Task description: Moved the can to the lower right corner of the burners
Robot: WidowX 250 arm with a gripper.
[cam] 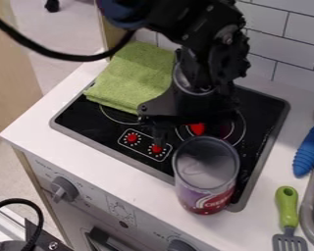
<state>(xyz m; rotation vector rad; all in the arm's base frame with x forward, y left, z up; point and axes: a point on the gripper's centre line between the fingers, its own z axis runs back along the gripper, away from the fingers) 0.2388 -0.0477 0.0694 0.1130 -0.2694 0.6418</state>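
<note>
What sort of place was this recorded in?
It looks like a toy or mock kitchen set up in a room: a stove top with printed burners and red dots, knobs on the front below it, and a green-handled spatula on the counter beside it.

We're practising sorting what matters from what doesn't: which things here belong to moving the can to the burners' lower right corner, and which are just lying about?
Part of the job:
- can
- black stovetop
- gripper

Just lying about:
- green cloth
- blue-handled tool
- green-handled spatula
</note>
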